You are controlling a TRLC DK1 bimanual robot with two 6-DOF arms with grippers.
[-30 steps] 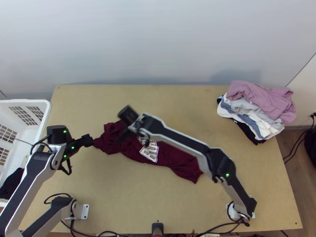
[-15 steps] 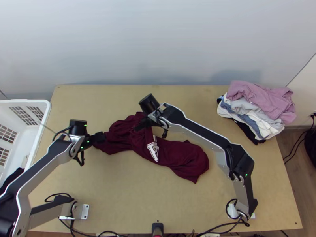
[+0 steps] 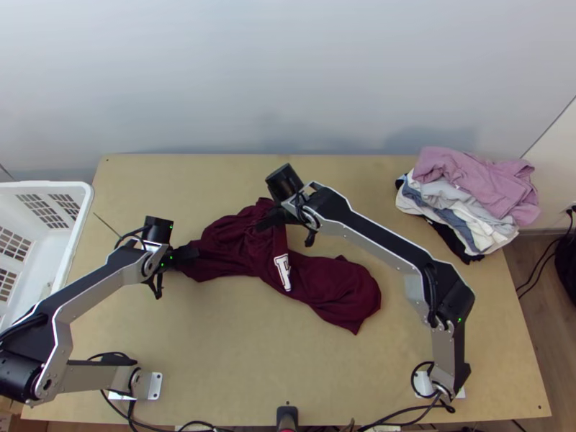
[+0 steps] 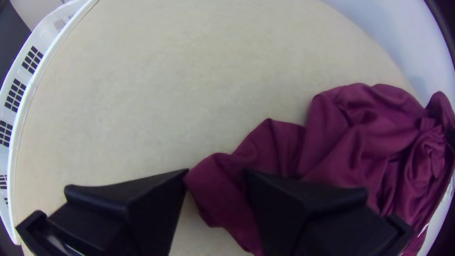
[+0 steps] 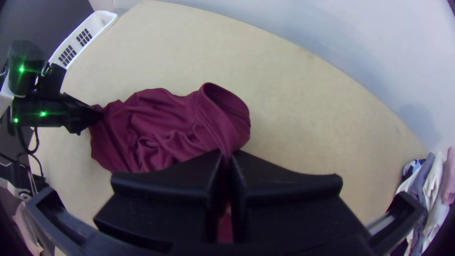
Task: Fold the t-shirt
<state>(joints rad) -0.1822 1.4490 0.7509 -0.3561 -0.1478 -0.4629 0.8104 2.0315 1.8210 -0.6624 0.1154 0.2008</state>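
On table (image 3: pixel 230 353), right tool (image 3: pixel 263 221) pinches bunched t-shirt (image 3: pixel 335 286).

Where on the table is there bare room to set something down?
Widest, the table between the shirt and the near edge. Also bare: beyond the shirt, toward the far edge, and between the right arm and the clothes pile. Crowded: around both grippers, left and right, at the shirt.
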